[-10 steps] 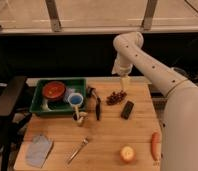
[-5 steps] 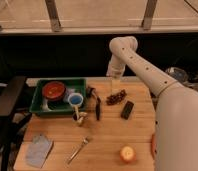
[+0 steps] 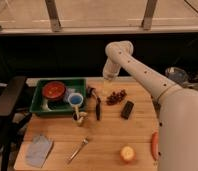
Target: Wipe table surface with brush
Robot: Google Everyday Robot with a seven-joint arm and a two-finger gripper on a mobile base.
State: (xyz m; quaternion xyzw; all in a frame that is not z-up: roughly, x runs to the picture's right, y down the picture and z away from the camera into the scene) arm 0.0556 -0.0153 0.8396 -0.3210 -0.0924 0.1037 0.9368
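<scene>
Gripper, its 2 jaws spread and empty, is held raised near brush; adjacent grapes could be knocked by an offset descent.

Green plastic tray far left, red bowl inside; black rectangular block centre-right; silver fork, grey-blue cloth near left.

Office-like room, wooden table, black chair
</scene>
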